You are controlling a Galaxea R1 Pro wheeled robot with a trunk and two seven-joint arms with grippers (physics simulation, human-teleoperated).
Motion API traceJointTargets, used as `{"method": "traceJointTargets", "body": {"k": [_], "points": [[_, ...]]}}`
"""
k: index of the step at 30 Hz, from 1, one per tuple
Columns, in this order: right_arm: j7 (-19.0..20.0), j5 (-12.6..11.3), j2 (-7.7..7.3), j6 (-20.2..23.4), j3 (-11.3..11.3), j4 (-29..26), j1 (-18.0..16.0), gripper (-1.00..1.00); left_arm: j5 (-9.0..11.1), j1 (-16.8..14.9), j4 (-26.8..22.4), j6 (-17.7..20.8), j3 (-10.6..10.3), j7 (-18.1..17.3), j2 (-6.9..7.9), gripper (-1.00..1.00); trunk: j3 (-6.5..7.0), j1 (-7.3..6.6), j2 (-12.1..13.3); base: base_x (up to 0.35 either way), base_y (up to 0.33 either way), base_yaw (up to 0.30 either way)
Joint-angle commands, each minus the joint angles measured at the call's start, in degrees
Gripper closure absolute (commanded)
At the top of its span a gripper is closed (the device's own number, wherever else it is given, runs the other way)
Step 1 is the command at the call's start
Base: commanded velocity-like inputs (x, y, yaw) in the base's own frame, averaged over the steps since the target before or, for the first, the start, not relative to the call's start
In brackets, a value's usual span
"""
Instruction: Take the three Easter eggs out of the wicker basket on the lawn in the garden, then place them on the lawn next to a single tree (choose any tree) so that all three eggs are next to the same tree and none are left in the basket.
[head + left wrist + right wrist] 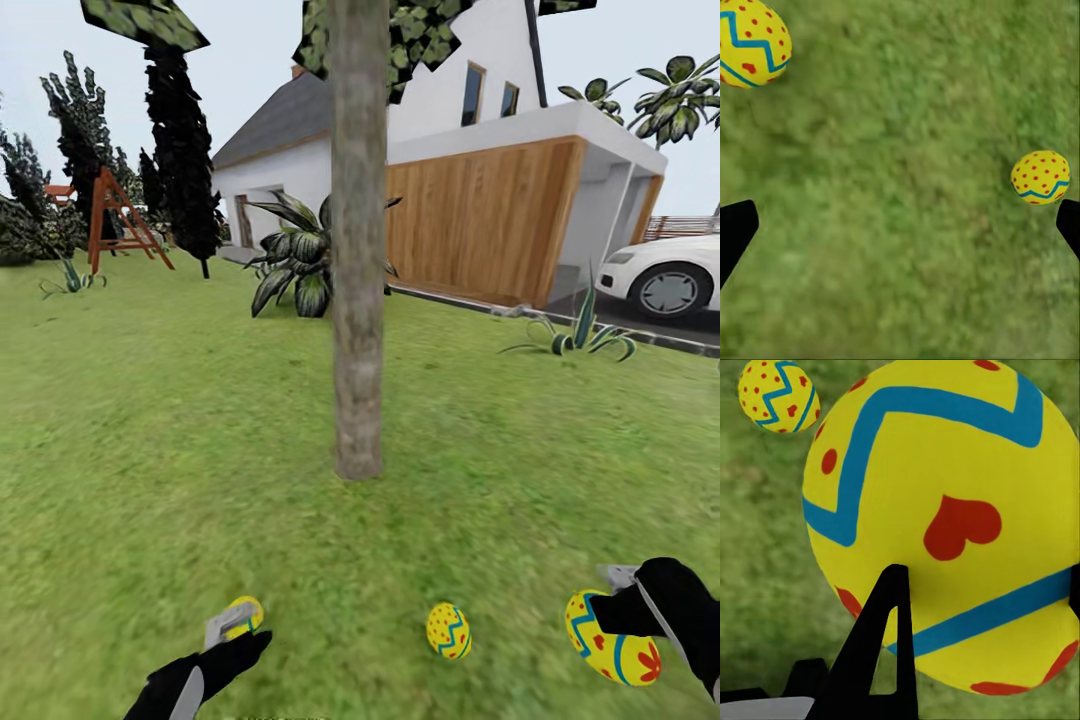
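Head view: the right gripper is clamped on a large egg with blue zigzag bands and a red flower, held above the lawn. To that gripper's left a second egg lies on the grass, between the two arms. The left gripper hangs just over a third egg, which is partly hidden behind its fingers. The tree stands ahead of both grippers, its trunk base near the lying eggs.

Left wrist view: the fingertips stand wide apart with nothing between them but grass. One egg lies just beside one fingertip; another egg lies farther off.

Right wrist view: a finger presses against the held egg; a lying egg rests on the grass beyond.
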Motion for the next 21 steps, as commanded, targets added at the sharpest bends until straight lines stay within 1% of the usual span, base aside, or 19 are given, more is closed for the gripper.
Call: {"method": "traceJointTargets", "body": {"k": [1,3,5,12,21], "points": [[0.5,0.6,0.07,0.2,0.0,-0.1,0.0,1.0,0.4,-0.1,0.0,0.5,0.3,-0.2,-0.03,-1.0,-0.06,0.0,0.0,0.0,0.342,0.29],[0.5,0.6,0.12,0.3,1.2,-0.1,0.0,1.0,0.4,-0.1,0.0,0.5,0.3,-0.2,0.06,-1.0,-0.06,0.0,0.0,0.0,0.342,0.291],[0.5,0.6,0.19,0.3,1.6,-0.1,0.0,1.0,0.4,-0.1,0.0,0.5,0.3,-0.2,0.03,-1.0,-0.06,0.0,0.0,0.0,0.342,0.292],[0.5,0.6,0.26,0.3,1.7,-0.1,0.0,1.0,0.4,-0.1,0.0,0.5,0.3,-0.2,0.02,-1.0,-0.06,0.0,0.0,0.0,0.342,0.292],[0.4,0.6,0.76,0.3,1.7,-0.1,0.0,1.0,0.4,-0.1,0.0,0.5,0.3,-0.2,0.02,-1.0,-0.06,0.0,0.0,0.0,0.342,0.292]]}}
